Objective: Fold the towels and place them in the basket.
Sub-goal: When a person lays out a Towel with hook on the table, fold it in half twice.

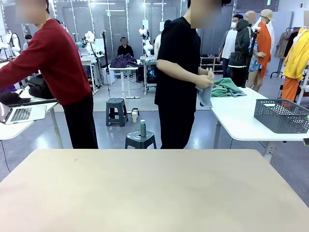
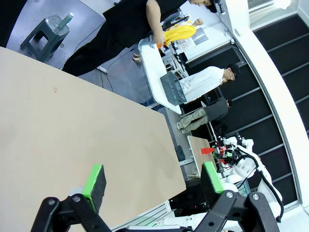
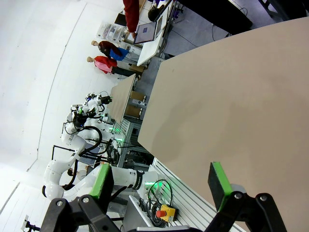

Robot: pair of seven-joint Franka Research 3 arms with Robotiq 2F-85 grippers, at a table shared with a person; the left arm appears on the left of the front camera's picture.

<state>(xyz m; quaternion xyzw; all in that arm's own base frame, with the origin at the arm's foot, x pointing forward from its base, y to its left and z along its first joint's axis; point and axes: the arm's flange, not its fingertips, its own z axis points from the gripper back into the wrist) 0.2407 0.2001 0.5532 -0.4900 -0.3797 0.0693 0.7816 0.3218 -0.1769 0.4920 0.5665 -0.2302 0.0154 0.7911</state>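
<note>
Beige tabletop (image 1: 154,193) stretches beneath both of your claws. Your left gripper (image 2: 152,178) hangs over it with jaws spread wide and nothing between the green pads (image 2: 95,178). Your right gripper (image 3: 161,181) is likewise agape and empty, over the table's edge. Well beyond the left claw's tips, past the beige top, the basket (image 2: 173,88) sits on a white side table (image 1: 241,118). A pale patch (image 1: 269,104) shows inside it, perhaps a label, too small to read. Farther still from that claw, a person's hands (image 1: 205,79) hold the grey-blue towel (image 1: 204,96). The mint green towel (image 1: 226,88) lies heaped on the white table just beside it.
</note>
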